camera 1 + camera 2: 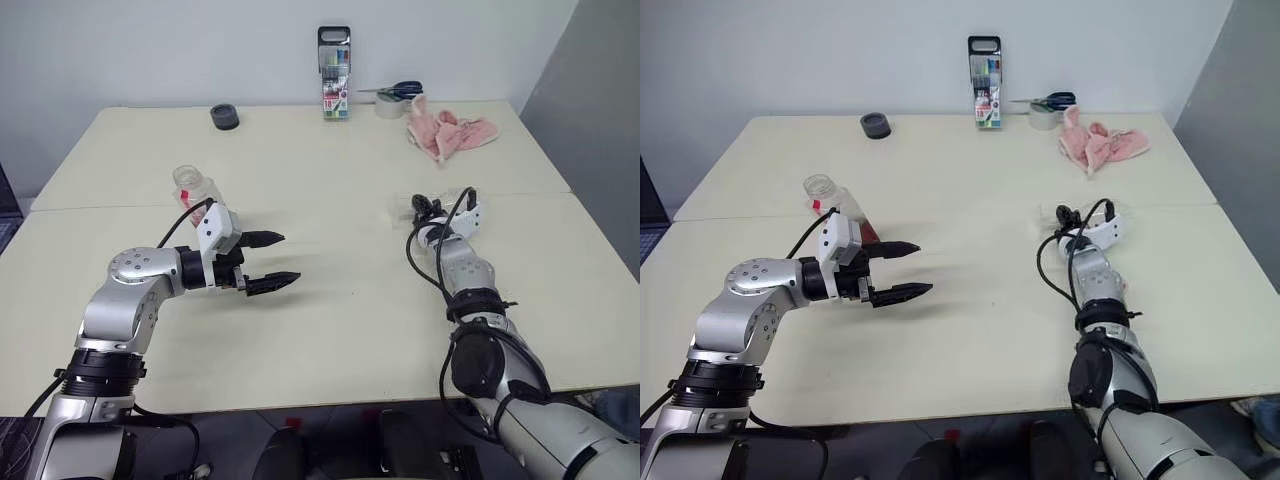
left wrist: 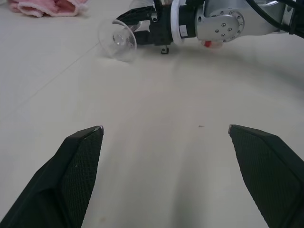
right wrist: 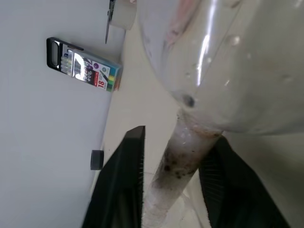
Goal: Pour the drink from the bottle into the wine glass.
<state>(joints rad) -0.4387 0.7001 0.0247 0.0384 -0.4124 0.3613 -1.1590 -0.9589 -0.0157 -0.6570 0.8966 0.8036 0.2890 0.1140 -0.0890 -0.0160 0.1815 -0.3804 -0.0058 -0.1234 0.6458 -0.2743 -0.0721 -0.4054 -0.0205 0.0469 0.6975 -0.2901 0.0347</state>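
R gripper (image 3: pixel 171 161) round wine glass (image 3: pixel 223 61) stem

A pale cream desk (image 1: pixel 330 330) is stretching across the scene, with a seam running across it from side to side. Along its far edge, a case of coloured marker pens (image 1: pixel 334 73) is standing upright against the white wall (image 1: pixel 150 50). Just to the right of the case, a roll of clear tape (image 1: pixel 389 106) is lying flat, and a pair of blue-handled scissors (image 1: pixel 398 90) is resting on top of it. A crumpled pink cloth (image 1: pixel 446 131) is lying near the roll, toward the right corner. Well to the left of the case, a small dark round roll (image 1: pixel 224 117) is sitting alone.
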